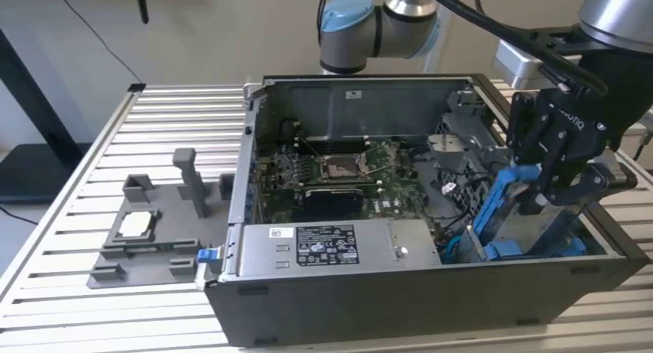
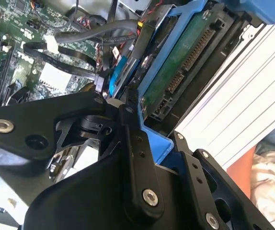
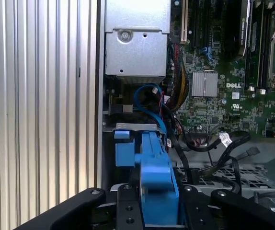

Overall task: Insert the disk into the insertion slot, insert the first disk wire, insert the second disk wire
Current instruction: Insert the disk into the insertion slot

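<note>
Disk [image 1: 508, 204] clamped by end effector [image 3: 159, 211], tilted, lower end at mouth of insertion slot [image 1: 540, 250], 4 o'clock from motherboard [image 1: 347, 173] in exterior view. Judged stiff, fairly heavy, shock-sensitive. Blue carrier rails [image 3: 156, 167] best gripped; exposed circuit board [image 2: 185, 62] and connector [image 2: 176, 84] avoided.

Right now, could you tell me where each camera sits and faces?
Exterior view: off the arm, looking down into the open case; arm and gripper at the exterior view's right.
First wrist view: on the wrist, along the disk's blue edge toward the motherboard; fingers show.
Second wrist view: on the wrist, at the disk's connector side; fingers show.
All share the gripped disk.
</note>
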Available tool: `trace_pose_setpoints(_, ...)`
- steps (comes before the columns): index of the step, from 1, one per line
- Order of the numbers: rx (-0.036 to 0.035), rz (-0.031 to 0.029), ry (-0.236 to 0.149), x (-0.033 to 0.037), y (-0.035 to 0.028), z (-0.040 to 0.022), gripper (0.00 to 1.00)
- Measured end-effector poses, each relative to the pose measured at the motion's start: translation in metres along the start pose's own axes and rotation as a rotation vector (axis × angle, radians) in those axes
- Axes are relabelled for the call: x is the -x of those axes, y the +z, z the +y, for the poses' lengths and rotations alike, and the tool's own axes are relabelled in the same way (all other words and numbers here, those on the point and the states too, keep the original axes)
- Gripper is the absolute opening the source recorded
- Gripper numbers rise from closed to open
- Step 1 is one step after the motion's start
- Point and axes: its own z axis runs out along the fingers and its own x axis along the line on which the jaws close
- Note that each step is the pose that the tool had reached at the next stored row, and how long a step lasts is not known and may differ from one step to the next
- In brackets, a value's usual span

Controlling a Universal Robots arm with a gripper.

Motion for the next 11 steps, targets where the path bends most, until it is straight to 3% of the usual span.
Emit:
trace_pose_setpoints(1,0.0001,-0.0004,0.000,0.0000,0.0001,0.0000,0.34)
trace_pose_setpoints(2,0.0002,-0.0008,0.000,0.0000,0.0001,0.0001,0.40)
trace_pose_setpoints(7,-0.0013,-0.0005,0.000,0.0017,-0.0064,0.0001,0.40)
trace_pose_setpoints(11,-0.0168,-0.0004,0.000,0.0045,-0.0094,0.0007,0.40)
